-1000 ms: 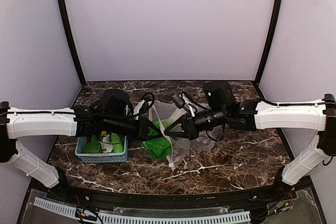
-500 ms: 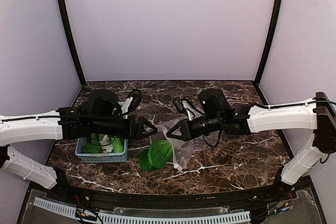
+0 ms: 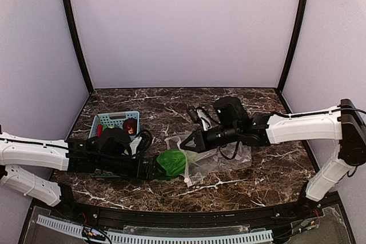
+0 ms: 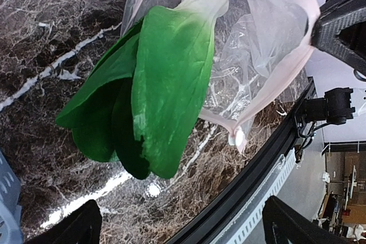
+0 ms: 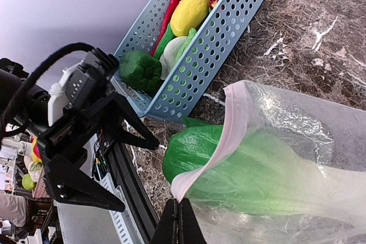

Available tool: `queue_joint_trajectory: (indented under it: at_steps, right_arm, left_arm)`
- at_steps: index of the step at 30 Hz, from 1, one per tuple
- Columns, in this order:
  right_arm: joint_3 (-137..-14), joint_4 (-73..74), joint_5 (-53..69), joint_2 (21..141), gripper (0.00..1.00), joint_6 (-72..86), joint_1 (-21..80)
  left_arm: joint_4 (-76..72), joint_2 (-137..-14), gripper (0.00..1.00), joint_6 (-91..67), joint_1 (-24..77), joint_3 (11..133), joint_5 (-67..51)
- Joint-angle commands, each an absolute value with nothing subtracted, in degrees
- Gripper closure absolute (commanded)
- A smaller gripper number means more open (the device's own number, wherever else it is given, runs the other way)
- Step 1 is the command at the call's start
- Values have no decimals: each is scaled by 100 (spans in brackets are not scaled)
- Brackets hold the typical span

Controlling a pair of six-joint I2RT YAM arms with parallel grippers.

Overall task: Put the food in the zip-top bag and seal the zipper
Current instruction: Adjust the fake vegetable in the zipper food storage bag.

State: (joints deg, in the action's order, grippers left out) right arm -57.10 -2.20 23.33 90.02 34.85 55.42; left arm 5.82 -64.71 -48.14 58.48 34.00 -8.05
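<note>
Leafy bunch (image 4: 166,84): on the table, white stem end inside the zip-top bag (image 3: 220,158), green leaf end outside the mouth.
Long axis: roughly left to right in the top view. The stem points right, into the bag; the leaf tips point left.
Zipper (image 5: 227,119): the pale strip arches over the bunch.
Right gripper (image 3: 191,144): clenched on the zipper, holding the mouth lifted.
Left gripper (image 3: 153,170): fingers spread, empty, just beside the leaf tips.
Step in hand: I judge the bunch needs seating fully. I would push low along its axis while the right side holds the mouth raised.
Risk: an off-axis push would likely fold leaves across the strip.
Basket (image 3: 114,119): holds the yellow piece (image 5: 191,10) and red chilli (image 5: 174,1), among others.
</note>
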Motion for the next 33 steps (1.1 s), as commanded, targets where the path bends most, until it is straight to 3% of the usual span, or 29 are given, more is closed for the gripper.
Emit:
queue_joint_trajectory:
  at_steps: [1,17,33]
  right_arm:
    - [-5806,-448,2384,8927,100,3537,5567]
    - [-5671,-182,2095,7991,100,3509,5528]
    - [-5625,-132,2112,7938,100,3497,5518]
  left_arm:
    - [298,-6750,1,-4931,5898,3429,-583]
    - [-492,-6562,1,-5521,5904,3015,-377]
    - [-231,-5768,1,-5722,5902,2828,-85]
